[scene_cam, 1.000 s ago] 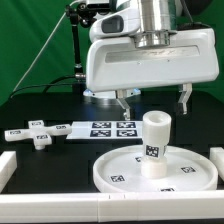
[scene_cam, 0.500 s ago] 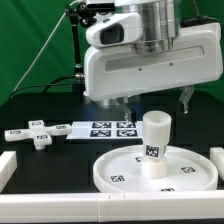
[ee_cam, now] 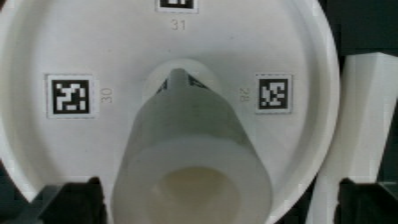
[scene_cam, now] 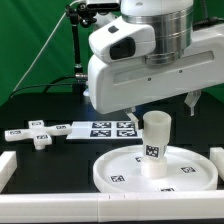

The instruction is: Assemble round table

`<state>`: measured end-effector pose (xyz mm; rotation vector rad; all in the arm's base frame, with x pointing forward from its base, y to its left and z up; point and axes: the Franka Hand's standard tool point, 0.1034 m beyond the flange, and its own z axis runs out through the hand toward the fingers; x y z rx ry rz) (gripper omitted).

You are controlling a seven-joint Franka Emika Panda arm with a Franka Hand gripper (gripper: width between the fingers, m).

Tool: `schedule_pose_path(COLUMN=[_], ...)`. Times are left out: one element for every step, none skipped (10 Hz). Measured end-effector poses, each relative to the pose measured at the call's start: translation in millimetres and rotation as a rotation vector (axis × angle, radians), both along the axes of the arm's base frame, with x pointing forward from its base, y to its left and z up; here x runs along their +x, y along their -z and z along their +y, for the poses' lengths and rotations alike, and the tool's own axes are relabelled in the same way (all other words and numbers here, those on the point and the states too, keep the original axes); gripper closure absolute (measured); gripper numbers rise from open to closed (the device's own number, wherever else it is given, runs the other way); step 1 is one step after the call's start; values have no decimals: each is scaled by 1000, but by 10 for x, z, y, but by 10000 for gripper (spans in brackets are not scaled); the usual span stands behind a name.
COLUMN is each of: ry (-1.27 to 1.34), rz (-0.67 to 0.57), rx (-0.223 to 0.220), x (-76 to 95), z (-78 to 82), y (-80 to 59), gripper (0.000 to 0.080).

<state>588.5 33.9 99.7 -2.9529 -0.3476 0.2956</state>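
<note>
White plastic parts with black-and-white square tags rest on the black surface [scene_cam: 40, 115]. The thick short white cylinder [scene_cam: 155, 140] stands upright at the middle of the large rimmed round white disc [scene_cam: 112, 170]. The arm's two dark fingers [scene_cam: 191, 99] hang above it, spread wide and holding nothing. The wrist view shows a gap between the cylinder and each fingertip. The small white cross-shaped piece [scene_cam: 38, 135] lies well apart toward the exterior view's left, just beside the marker board [scene_cam: 100, 128].
</note>
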Motion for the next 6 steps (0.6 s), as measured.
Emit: schedule_pose_path(ry=[-7, -3, 1, 3, 4, 4], rz=[-9, -6, -4, -3, -3, -2], rx=[2, 2, 2, 1, 0, 0], x=[16, 8, -8, -17, -18, -21], z=[-35, -85, -107, -118, -125, -117], y=[7, 26, 41, 52, 54, 57], gripper=[151, 151, 151, 151, 151, 151])
